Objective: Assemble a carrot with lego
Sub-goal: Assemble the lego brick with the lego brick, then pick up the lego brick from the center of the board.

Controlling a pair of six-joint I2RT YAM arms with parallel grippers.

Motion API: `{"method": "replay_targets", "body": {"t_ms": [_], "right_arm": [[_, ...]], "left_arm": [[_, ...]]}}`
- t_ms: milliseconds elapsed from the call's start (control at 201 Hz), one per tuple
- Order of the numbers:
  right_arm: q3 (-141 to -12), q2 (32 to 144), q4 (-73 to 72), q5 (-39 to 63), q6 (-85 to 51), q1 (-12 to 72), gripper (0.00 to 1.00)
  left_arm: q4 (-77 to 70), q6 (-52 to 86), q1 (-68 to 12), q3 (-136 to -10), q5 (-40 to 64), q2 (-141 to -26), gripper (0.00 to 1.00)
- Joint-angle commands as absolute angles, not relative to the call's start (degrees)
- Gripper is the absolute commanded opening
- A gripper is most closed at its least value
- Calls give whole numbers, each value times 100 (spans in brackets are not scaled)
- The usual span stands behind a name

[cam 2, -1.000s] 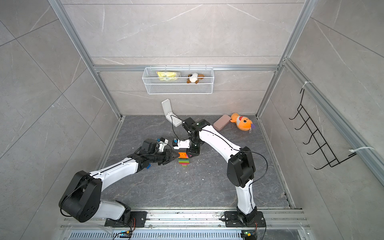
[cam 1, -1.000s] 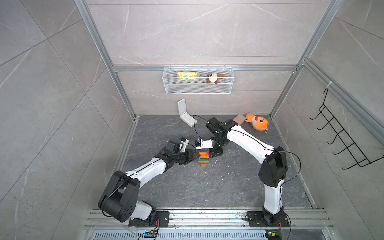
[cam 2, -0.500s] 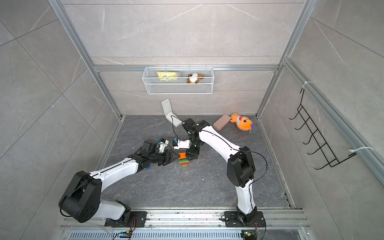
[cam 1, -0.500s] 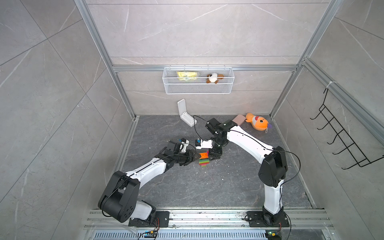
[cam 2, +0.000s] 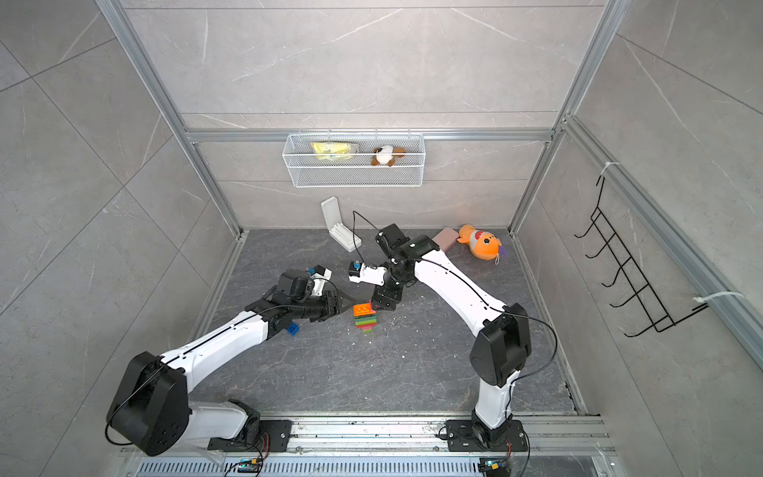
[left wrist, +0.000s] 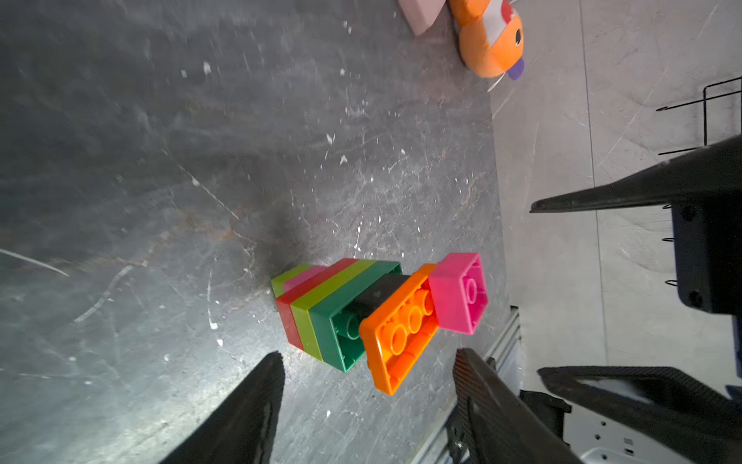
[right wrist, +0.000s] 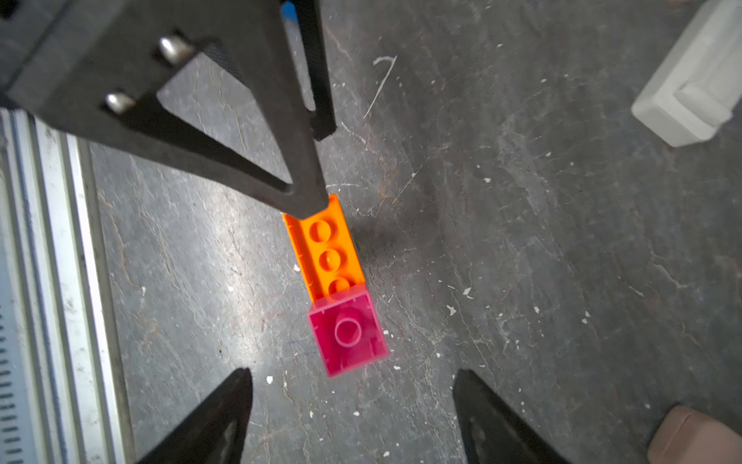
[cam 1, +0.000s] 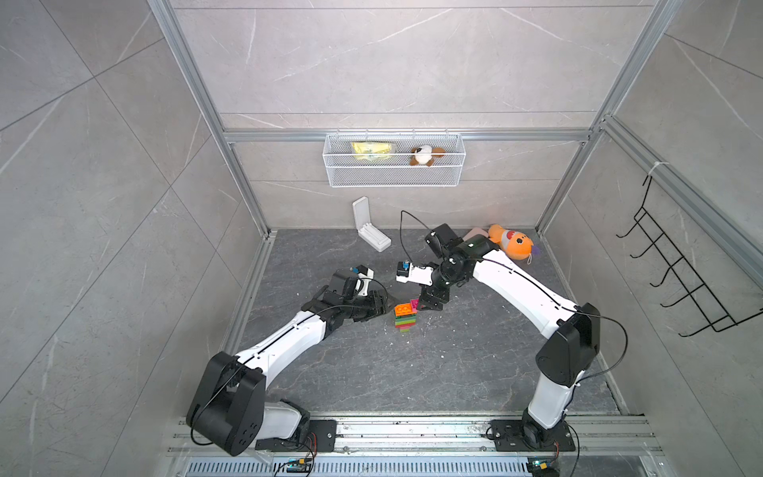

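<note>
Near the middle of the table [cam 1: 413,371], the carrot [cam 1: 405,317] is standing upright on its narrow lime tip. It is widening up through red, lime, dark green and black to a long orange brick [left wrist: 401,333]. A square pink brick [right wrist: 348,335] is sitting on one end of that orange brick.

The left gripper [left wrist: 367,355] is hanging just beside the top of the stack, on the side toward the table's left edge. Its jaws are standing wide and gripping nothing. In the right wrist view one of its fingers [right wrist: 281,160] is reaching the far end of the orange brick; whether it is touching, I cannot tell. The right gripper [right wrist: 353,373] is hovering over the pink brick, jaws also wide and empty.

The step in hand is looking like the let-go once the pink brick is seated. Doing it well is coming down to clearing both grippers without nudging a stack that is balancing on its smallest piece and carrying its widest bricks on top. The right gripper is best going straight up, so neither finger is dragging the pink brick sideways. The left is best drawing back along its own line toward the left edge, not sweeping across the overhanging orange end.

A blue brick [cam 2: 293,329] is lying beside the left forearm, well apart from the carrot. It is probably waiting as the next piece.
</note>
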State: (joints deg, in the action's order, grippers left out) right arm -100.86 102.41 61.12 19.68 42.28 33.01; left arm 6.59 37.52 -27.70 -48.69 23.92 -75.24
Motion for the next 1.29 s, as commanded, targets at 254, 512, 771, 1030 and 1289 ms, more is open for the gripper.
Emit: {"method": "replay_targets", "body": {"t_ms": [254, 512, 771, 1030, 1289], "right_arm": [[-7896, 8053, 3412, 3249, 1774, 2968, 81], [-6690, 7256, 2717, 2920, 1121, 2979, 80], [-6363, 7262, 2669, 3030, 1098, 2979, 79], [-6320, 7390, 2617, 3208, 1124, 2978, 78], [-6374, 7470, 2742, 3241, 1187, 2980, 77]], "left_arm": [[2174, 460, -2348, -5278, -320, -6375, 68], [2618, -840, -1601, -4644, -407, -6674, 76], [2046, -1938, -1121, -3760, 42, -7070, 88], [1969, -2253, -965, -3884, 153, -7743, 87], [1898, -2346, -802, -3990, 481, -8045, 70]]}}
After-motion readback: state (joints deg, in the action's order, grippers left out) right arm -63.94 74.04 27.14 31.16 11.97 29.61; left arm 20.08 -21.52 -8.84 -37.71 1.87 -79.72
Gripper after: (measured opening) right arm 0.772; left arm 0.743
